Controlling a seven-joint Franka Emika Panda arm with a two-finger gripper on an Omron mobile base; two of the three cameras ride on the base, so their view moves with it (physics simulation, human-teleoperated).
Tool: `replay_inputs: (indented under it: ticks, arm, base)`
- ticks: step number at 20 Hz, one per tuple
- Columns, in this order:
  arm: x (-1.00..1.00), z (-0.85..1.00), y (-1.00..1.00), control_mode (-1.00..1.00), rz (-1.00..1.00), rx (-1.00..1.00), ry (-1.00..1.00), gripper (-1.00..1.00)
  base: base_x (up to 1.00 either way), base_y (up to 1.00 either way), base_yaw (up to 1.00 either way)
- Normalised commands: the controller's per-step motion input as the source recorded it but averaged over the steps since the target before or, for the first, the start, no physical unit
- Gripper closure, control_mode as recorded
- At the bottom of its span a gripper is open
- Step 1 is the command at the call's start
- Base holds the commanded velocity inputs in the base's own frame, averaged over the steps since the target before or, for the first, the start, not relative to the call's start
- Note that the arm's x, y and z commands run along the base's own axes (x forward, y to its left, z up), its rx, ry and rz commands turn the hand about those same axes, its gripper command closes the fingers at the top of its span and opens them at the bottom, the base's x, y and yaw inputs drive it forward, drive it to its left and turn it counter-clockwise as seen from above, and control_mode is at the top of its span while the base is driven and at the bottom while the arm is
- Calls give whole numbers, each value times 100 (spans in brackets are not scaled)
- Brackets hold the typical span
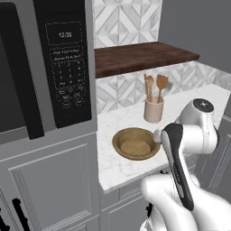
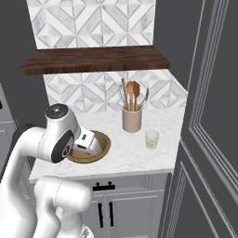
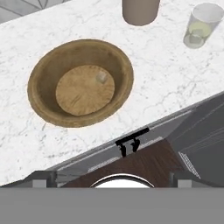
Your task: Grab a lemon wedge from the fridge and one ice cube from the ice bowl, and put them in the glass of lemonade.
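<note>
The wide, shallow tan-brown wooden ice bowl [image 3: 81, 82] sits on the white marble counter [image 3: 166, 78], and in the hand view it lies toward eleven o'clock from the two-finger gripper [image 3: 113, 186], whose finger tips stand spread far apart with nothing between them. Inside the bowl rests one small pale ice cube [image 3: 101, 78], at about two o'clock of the bowl's flat centre; it looks roughly square, so no long axis matters. The small clear glass of pale yellowish lemonade [image 3: 201, 27] stands well apart, at about two o'clock of the bowl, just beside the beige utensil crock [image 3: 140, 11]. No lemon wedge can be made out inside the glass.
</note>
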Motion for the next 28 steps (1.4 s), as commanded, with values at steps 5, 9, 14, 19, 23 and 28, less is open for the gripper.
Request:
replay_inputs:
  ticks: [5,9,14,19,23,28]
  arm:
    - [0,0,0,100,0,0,0,-100]
    - [0,0,0,100,0,0,0,-100]
    - [0,0,0,100,0,0,0,-100]
    - [0,0,0,100,0,0,0,-100]
    - [0,0,0,100,0,0,0,-100]
    - [0,0,0,100,0,0,0,-100]
  base:
    - [-95,-2,-52]
    - [-40,10,-87]
    - [-27,8,-84]
    - [-36,-4,-69]
    - [-91,0,-34]
    - [-98,-5,-2]
